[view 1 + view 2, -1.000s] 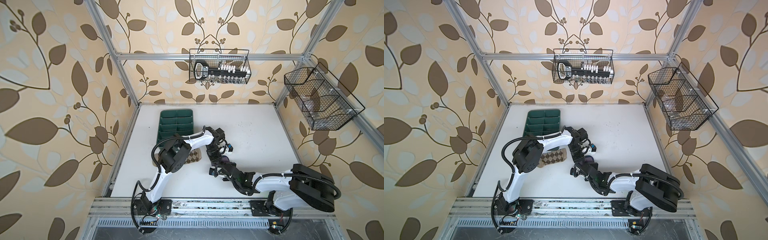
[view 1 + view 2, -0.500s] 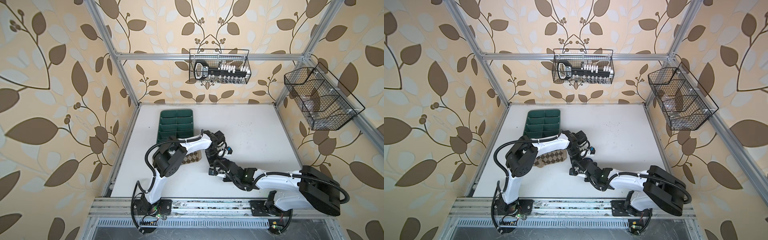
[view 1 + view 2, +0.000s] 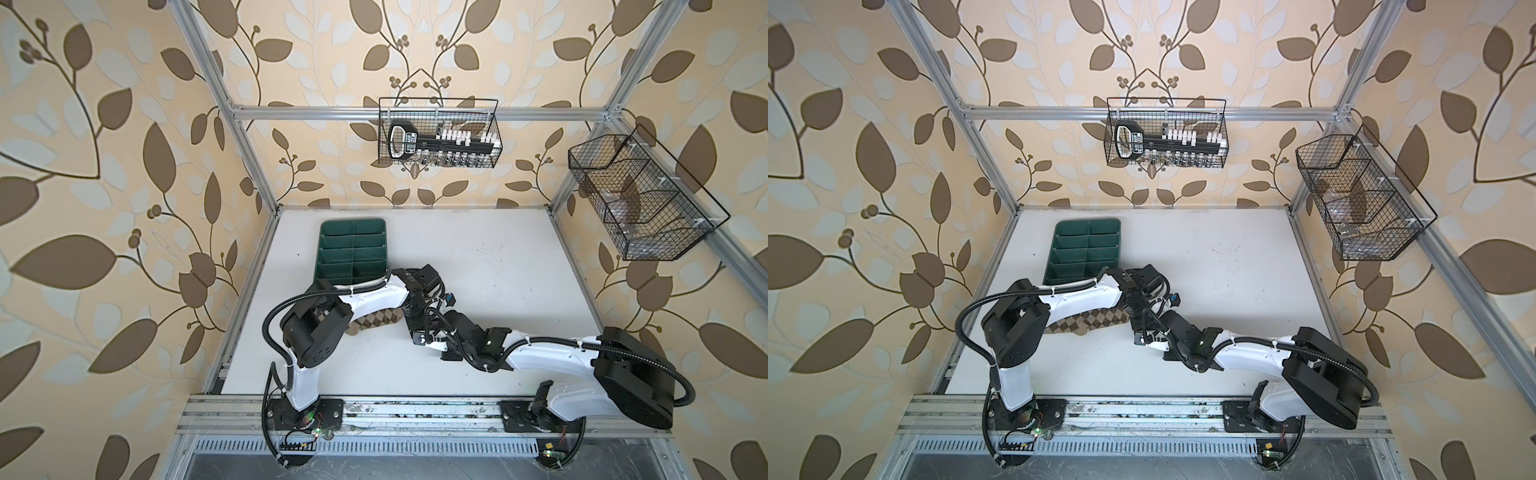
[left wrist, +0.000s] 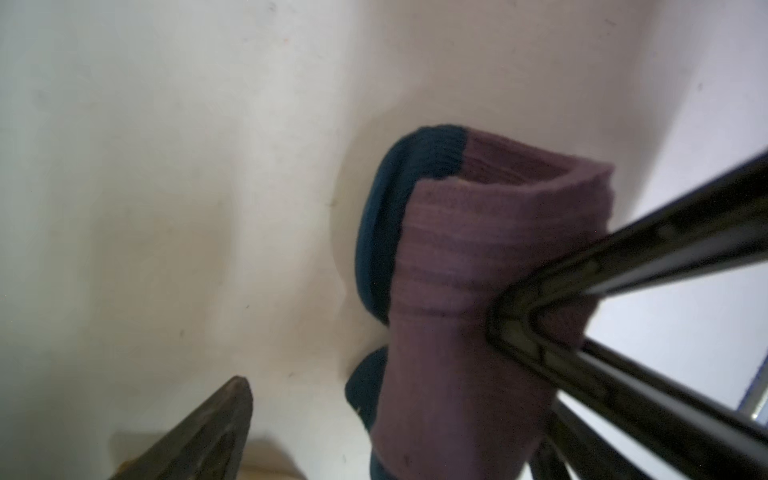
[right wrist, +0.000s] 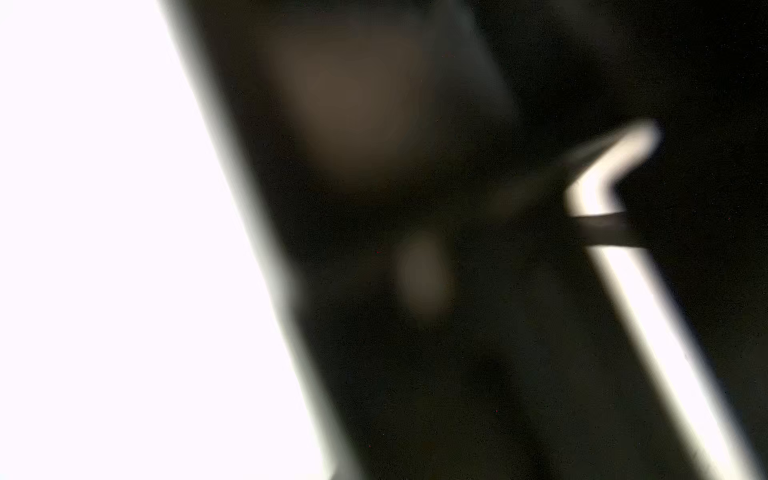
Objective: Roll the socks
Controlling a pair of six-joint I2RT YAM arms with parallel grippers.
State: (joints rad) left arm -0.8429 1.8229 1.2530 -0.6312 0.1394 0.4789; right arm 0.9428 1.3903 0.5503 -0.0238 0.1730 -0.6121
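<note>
The purple sock (image 4: 478, 257), folded over on itself, was held near mid-table (image 3: 498, 257) by the right gripper (image 4: 498, 320), its jaws pressed together on the fold. The left gripper (image 4: 390, 424) was spread wide, with that sock lying between its jaws. The tan sock (image 3: 378, 323) was laid flat, lengthwise across the table, beneath the left arm (image 3: 374, 297), which was judged the nearer arm for it.

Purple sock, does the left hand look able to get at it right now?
Probably yes. The left hand hangs open right over the purple sock, folded on the white table. Only the right hand, shut and pressed against one side, crowds the approach.
</note>
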